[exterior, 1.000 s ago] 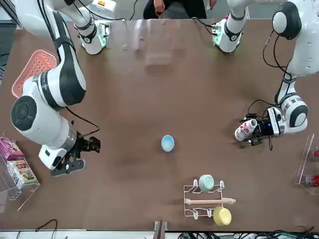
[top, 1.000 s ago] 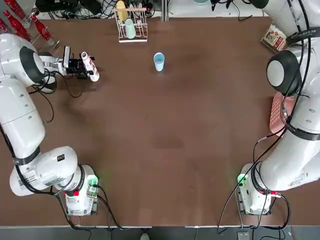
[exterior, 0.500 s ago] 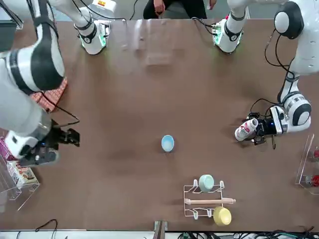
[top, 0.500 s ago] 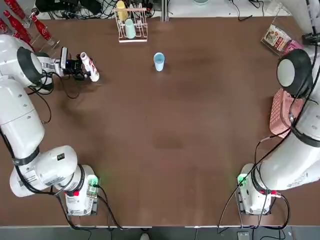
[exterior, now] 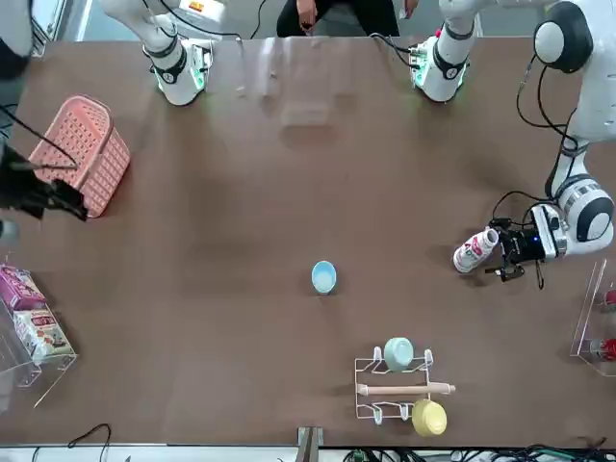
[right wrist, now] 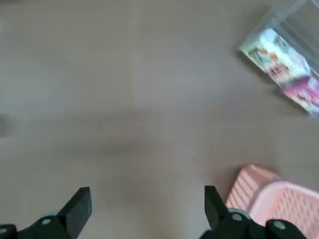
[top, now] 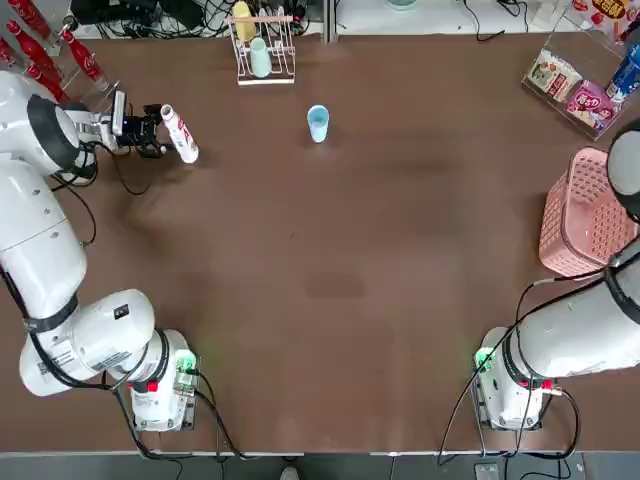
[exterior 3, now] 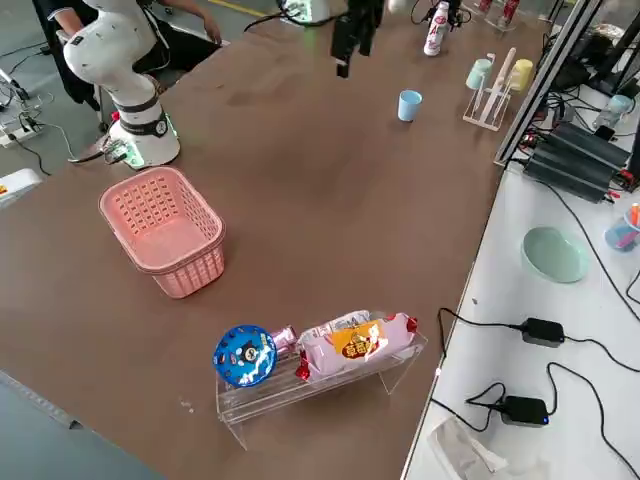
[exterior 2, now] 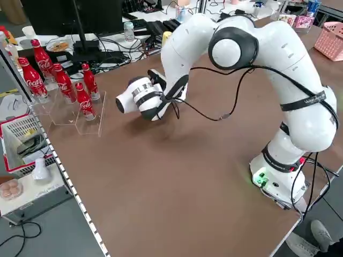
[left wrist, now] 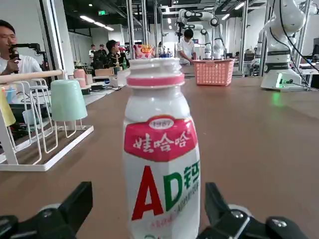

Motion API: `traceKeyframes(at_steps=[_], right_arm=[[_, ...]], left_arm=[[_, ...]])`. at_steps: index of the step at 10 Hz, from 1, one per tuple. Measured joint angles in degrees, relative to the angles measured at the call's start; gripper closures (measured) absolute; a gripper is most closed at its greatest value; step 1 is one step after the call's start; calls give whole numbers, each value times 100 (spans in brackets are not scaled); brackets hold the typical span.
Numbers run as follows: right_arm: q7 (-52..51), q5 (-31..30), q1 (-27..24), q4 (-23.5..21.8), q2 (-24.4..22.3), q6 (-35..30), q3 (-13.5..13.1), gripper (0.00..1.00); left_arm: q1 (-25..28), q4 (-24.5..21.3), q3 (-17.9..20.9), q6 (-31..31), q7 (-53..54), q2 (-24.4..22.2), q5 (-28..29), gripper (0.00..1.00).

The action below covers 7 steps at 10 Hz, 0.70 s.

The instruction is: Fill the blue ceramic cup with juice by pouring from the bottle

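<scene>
Between the left gripper's [left wrist: 149, 219] spread fingers [left wrist: 75, 206] stands the bottle [left wrist: 160, 149], upright on the worktop [top: 330, 260], its mouth uncapped as far as the wrist view shows, with a gap visible on both sides of it. The cup [top: 318, 122] stands upright well beyond the fingers, to their side, apart from the bottle and near the rack [top: 262, 50]; whether it holds juice cannot be told. The right gripper [right wrist: 144, 219] hangs high over the worktop's far right, fingers apart and holding nothing, by the basket [right wrist: 279, 199]. The scene fits a bottle just set back down, not one about to be gripped. Should another grip be needed, it would do best low on the bottle's body, squared to the label, firm enough that the bottle does not slip when tilted.
</scene>
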Motion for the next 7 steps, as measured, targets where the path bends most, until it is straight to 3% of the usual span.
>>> traceKeyframes(at_steps=[4, 7], right_arm=[[-7, 0, -273, -783, -793, -164, -73, 0], [-39, 0, -324, -852, -828, -151, -78, 0]], left_arm=[[178, 265, 55, -9, -117, -178, 297, 0], [184, 556, 138, 1, -1374, -959, 689, 0]])
